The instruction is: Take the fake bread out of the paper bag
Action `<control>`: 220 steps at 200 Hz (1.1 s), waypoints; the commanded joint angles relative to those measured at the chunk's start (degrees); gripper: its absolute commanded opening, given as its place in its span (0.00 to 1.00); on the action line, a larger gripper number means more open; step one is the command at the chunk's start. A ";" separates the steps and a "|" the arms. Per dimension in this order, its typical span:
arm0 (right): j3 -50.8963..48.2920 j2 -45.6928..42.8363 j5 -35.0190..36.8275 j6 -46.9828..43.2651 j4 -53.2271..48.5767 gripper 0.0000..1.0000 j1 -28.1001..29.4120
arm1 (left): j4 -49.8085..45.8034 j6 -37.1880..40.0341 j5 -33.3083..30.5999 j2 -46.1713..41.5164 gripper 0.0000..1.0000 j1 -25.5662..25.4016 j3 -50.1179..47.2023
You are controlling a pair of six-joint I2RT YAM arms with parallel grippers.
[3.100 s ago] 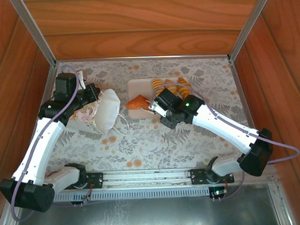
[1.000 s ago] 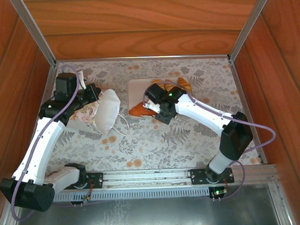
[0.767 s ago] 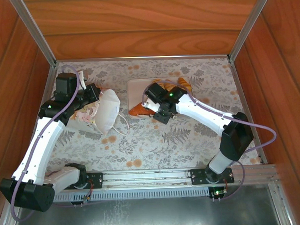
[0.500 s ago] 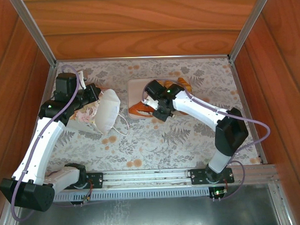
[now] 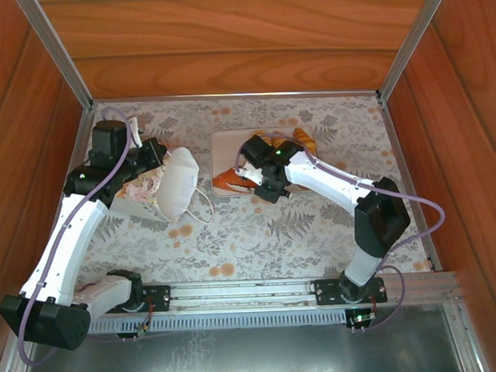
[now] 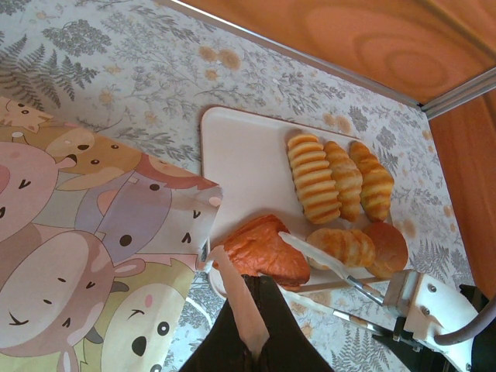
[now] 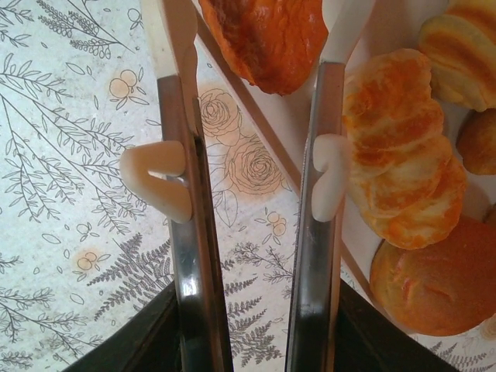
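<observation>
Left pincer [image 6: 225, 267]: pressed together on bag [image 6: 85, 256] rim, likely steadying it beside tray [image 6: 248, 147].
Right pincer [image 7: 256, 31]: spread astride triangle [image 6: 260, 252] at tray's near edge.

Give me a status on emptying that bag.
Done: four croissants, a round bun and a reddish triangle lie on the tray. In hand: the left gripper pinches the edge of the paper bag; the right gripper, jaws open, straddles the triangle. Left: unclear, the bag's inside is hidden.

- A pale rectangular tray [image 5: 224, 142] lay flat toward the far side.
- A leaf-and-flower printed cloth [image 5: 234, 236] lay spread beneath it.
- Wooden walls [image 5: 241, 38] enclosed everything.
</observation>
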 commanded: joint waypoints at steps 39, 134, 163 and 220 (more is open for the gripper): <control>-0.48 -4.11 2.90 -3.86 0.08 0.45 -0.87 | 0.82 0.00 0.62 -0.59 0.00 -0.28 0.75; -0.90 -10.39 -7.08 -1.43 2.13 0.46 -1.18 | 0.79 0.33 -1.47 -2.43 0.00 -0.26 0.31; -1.93 -14.60 -12.92 2.49 4.20 0.45 -1.17 | 0.36 0.92 -2.93 -4.10 0.00 -0.28 -0.17; -8.52 -24.17 -33.62 12.44 13.60 0.43 -1.08 | -5.49 3.07 -8.15 -7.07 0.00 -0.19 0.29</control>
